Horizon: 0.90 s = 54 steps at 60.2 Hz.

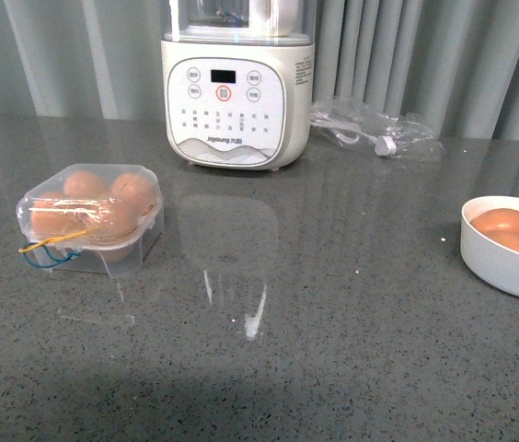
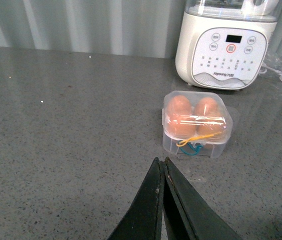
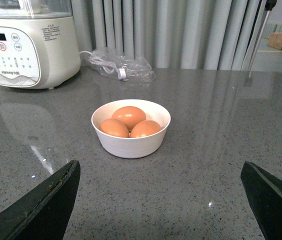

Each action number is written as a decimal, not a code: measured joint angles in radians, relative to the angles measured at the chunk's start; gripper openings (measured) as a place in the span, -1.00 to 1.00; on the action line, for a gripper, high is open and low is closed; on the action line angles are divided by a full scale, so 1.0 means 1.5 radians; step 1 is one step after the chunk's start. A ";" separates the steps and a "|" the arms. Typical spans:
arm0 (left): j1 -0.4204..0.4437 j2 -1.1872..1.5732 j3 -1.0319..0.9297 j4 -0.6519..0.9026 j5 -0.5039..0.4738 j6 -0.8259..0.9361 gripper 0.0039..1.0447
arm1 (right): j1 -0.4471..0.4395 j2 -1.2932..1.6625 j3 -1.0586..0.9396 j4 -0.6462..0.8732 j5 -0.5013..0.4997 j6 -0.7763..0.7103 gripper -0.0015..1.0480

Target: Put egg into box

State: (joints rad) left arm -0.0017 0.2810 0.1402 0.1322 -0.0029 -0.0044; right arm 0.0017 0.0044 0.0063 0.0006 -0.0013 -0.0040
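Note:
The box (image 1: 89, 221) is a small clear plastic case at the left of the grey counter, its lid down over brown eggs, with yellow and blue bands at its front. Three alike brown eggs lie in a white bowl (image 1: 508, 262) at the right; the top egg (image 3: 128, 116) rests on the other two. My left gripper (image 2: 161, 162) is shut and empty, above the counter a short way from the box (image 2: 196, 125). My right gripper (image 3: 159, 167) is wide open, just short of the bowl (image 3: 131, 145). Neither gripper shows in the front view.
A white kitchen machine (image 1: 236, 87) with a touch panel stands at the back centre. To its right lies a clear plastic bag (image 1: 379, 133) holding a cable. Grey curtains close off the back. A stretch of speckled counter separates the box from the bowl.

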 joint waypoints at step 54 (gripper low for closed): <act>0.000 -0.184 -0.075 -0.089 0.002 0.001 -0.94 | 0.000 0.000 0.000 0.000 0.000 0.000 0.86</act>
State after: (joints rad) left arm -0.0017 0.0044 0.0284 -0.0013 -0.0006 -0.0036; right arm 0.0017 0.0044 0.0063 0.0006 -0.0013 -0.0036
